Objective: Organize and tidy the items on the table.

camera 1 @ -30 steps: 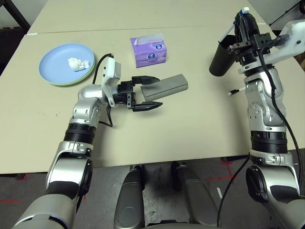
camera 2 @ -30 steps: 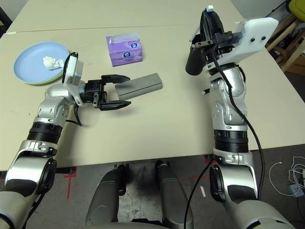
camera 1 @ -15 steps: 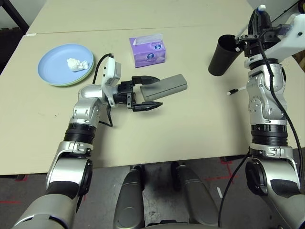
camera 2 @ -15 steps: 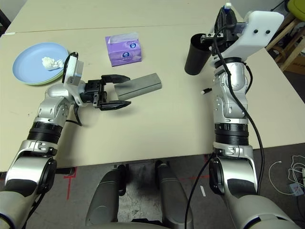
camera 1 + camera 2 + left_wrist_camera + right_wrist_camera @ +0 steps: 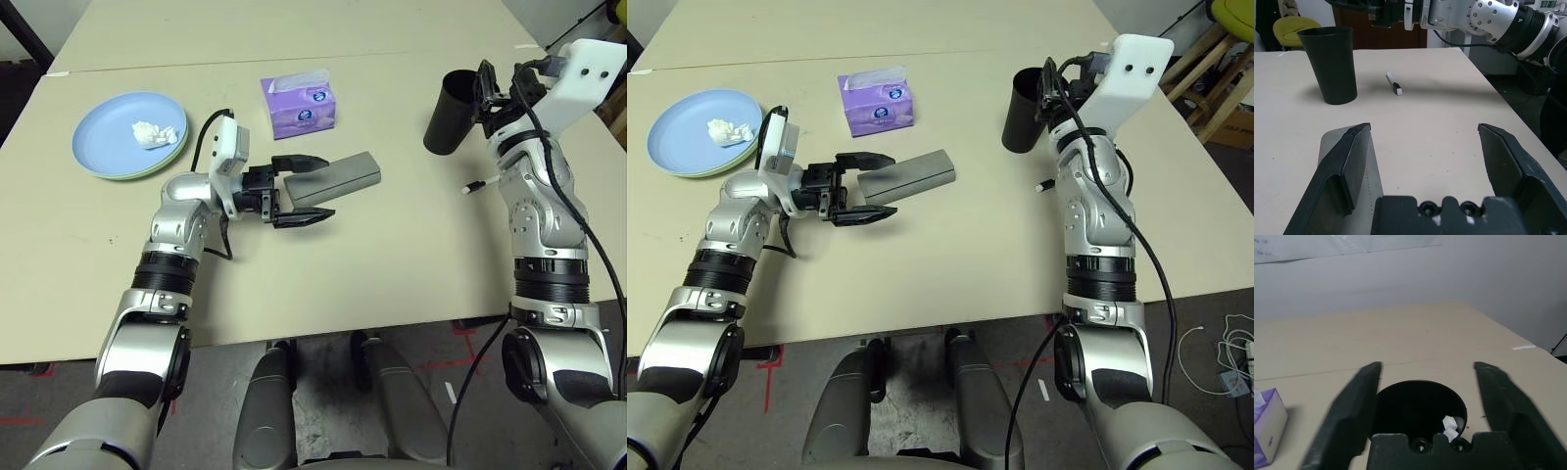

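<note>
Counter (image 5: 343, 274), matte beige, with contents as follows.
Plates, two, stacked beside the counter's left edge: blue plate (image 5: 108, 127) uppermost, green plate (image 5: 174, 159) beneath, its rim exposed.
Tissue wad (image 5: 152, 135), one, white, crumpled, lying on the blue plate.
Tissue box (image 5: 302, 113), purple, between the plates and the cup, farther from the near edge than the case.
Case (image 5: 338, 178), grey, oblong, flat on the counter, set back from the near edge; one end lies at the left claw (image 5: 331, 187), which stands wide open, gripping nothing.
Cup (image 5: 449, 122), black, tapered, upright toward the counter's right edge; two white tips (image 5: 1450, 427) visible inside.
Right claw (image 5: 1428, 364), open, at the cup, its fingers spread; contact with the cup cannot be told.
Pen (image 5: 1393, 82), white with black cap, lying loose between the cup and the near edge, near the right forearm.
</note>
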